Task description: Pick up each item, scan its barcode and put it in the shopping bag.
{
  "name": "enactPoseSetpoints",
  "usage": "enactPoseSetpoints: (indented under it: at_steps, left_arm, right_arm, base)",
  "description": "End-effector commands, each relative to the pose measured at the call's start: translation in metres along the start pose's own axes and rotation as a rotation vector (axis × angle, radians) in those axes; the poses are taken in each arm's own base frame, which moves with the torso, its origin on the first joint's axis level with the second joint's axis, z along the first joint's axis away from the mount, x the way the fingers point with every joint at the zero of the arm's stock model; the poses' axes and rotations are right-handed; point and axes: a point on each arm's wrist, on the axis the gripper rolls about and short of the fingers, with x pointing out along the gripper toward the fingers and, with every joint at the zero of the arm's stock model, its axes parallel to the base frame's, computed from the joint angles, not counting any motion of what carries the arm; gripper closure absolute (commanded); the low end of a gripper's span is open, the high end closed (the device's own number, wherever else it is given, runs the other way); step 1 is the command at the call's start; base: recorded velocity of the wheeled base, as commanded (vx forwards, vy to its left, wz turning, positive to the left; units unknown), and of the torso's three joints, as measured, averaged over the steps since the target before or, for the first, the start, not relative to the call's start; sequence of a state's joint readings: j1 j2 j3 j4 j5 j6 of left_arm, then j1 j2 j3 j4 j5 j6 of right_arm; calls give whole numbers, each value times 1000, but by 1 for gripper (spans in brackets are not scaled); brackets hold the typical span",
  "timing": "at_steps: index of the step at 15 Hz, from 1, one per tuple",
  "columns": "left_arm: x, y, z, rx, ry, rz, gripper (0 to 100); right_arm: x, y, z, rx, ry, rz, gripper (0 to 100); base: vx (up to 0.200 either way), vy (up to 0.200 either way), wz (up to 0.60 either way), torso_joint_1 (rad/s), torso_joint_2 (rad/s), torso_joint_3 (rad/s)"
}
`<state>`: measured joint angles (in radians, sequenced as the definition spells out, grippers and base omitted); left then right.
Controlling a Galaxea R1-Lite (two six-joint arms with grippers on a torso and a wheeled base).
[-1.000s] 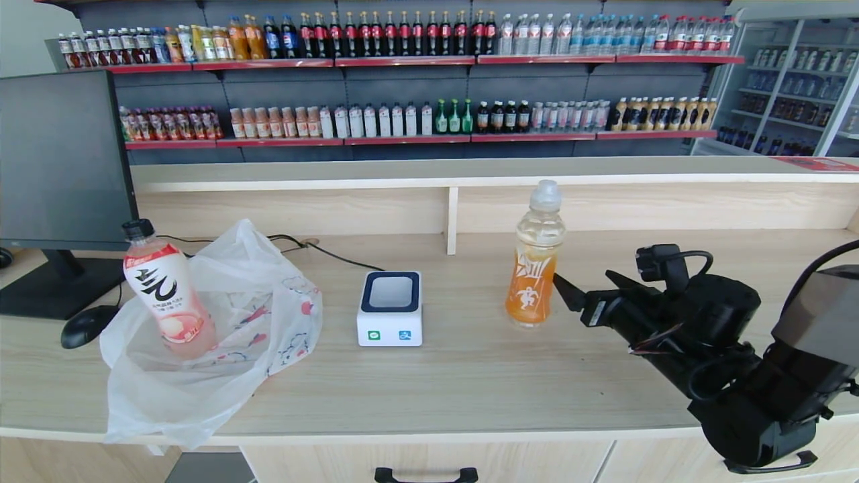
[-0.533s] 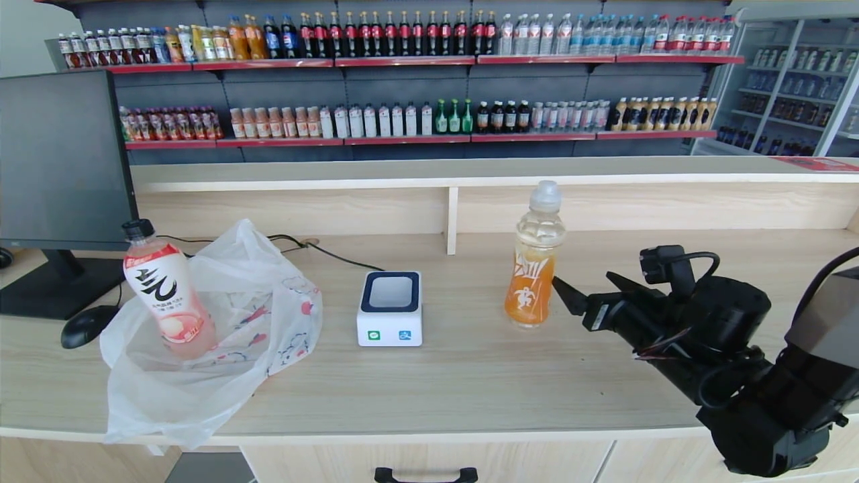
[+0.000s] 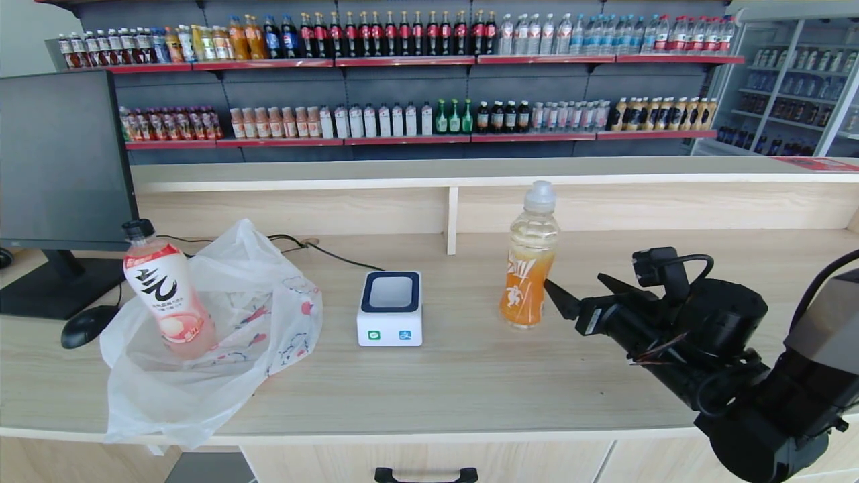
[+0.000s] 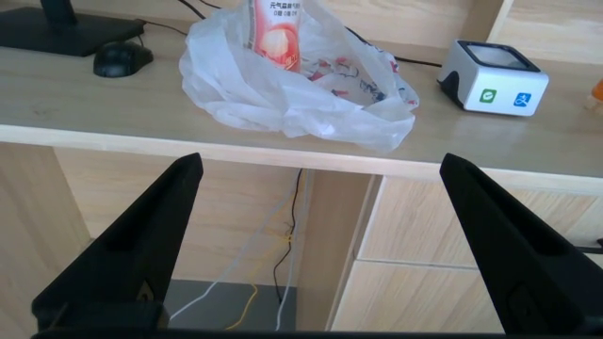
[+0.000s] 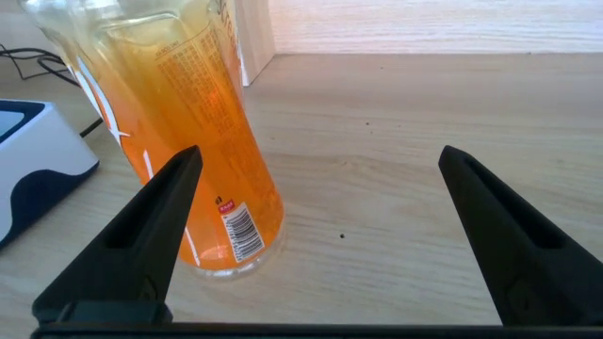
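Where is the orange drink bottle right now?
In the head view, the orange drink bottle stands on the counter right of centre, between the white scanner and the open right gripper, which is close beside it.

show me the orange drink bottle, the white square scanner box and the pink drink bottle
orange drink bottle [image 3: 523, 293], head view, orange label
white square scanner box [image 3: 390, 327], head view, front face
pink drink bottle [image 3: 161, 286], head view, white label
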<state>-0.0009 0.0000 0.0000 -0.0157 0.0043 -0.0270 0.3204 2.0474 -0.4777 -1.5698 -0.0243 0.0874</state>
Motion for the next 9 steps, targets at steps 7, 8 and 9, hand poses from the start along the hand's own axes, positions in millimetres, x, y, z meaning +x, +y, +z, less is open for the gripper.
enactPoseSetpoints:
  at_steps: [7,8,9]
  left_arm:
    - [0,0,0,-1,2,0,0]
    - [0,0,0,-1,2,0,0]
    - [0,0,0,-1,2,0,0]
  right_arm:
    - [0,13,-7,11,24,39,0]
    - [-2,11,-7,13,30,36,0]
    - [-3,9,-5,16,24,27,0]
  base:
    - [0,0,0,0,0,0]
    - [0,0,0,0,0,0]
    - [0,0,0,0,0,0]
